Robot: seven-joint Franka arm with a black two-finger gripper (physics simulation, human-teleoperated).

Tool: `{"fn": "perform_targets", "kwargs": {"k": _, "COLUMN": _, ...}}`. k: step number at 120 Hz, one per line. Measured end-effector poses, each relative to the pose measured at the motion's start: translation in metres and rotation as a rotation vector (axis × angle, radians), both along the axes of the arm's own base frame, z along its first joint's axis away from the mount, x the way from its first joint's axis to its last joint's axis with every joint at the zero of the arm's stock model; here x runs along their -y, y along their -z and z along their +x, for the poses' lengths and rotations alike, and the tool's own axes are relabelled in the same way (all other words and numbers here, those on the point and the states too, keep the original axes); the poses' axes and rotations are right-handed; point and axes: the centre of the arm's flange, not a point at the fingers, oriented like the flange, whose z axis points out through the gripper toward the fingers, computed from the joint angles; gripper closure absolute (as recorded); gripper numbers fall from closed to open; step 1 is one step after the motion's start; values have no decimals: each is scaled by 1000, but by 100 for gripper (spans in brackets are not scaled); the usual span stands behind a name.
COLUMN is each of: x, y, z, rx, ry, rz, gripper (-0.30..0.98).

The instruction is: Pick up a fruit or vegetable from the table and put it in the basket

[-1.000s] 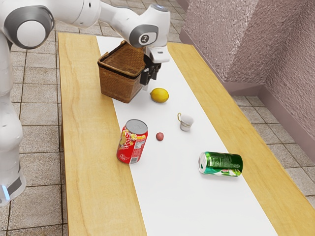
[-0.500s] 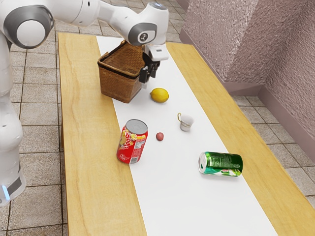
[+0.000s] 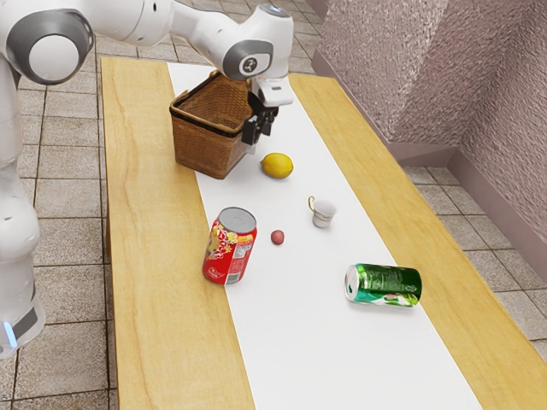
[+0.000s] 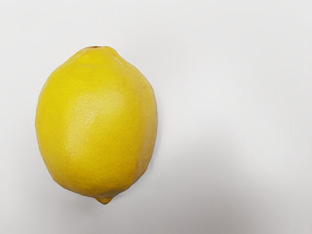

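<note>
In the exterior view my gripper [image 3: 257, 137] is open, low beside the basket's right-hand wall, with nothing seen between its fingers. The wicker basket [image 3: 205, 149] stands upright with its top uncovered. A yellow lemon [image 3: 277, 166] lies on the white runner, just to the exterior view's right of the gripper and apart from it. The wrist view shows the lemon [image 4: 97, 122] whole, lying beneath my hand. A small reddish round item [image 3: 278, 237] rests farther toward the exterior view's bottom, beside the red can.
A red can [image 3: 229, 248] stands upright near the runner's edge. A small white cup [image 3: 322, 213] is between the lemon and a green can [image 3: 385, 285] lying on its side. The wooden table [image 3: 158, 299] shows along both sides of the runner.
My hand has shifted slightly toward the exterior view's left, mostly in the earlier half second. The lemon, basket, cans and cup have stayed where they were.
</note>
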Motion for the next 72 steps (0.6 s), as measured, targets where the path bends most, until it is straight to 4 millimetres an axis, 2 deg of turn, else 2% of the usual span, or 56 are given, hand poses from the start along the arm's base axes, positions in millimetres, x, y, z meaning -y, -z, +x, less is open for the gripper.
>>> {"fn": "perform_targets", "kwargs": {"k": 57, "x": 8, "y": 3, "z": 5, "rx": -3, "ry": 6, "rz": -4, "gripper": 0}}
{"fn": "perform_targets", "kwargs": {"k": 72, "x": 10, "y": 20, "z": 11, "rx": -24, "ry": 9, "rz": -11, "gripper": 0}}
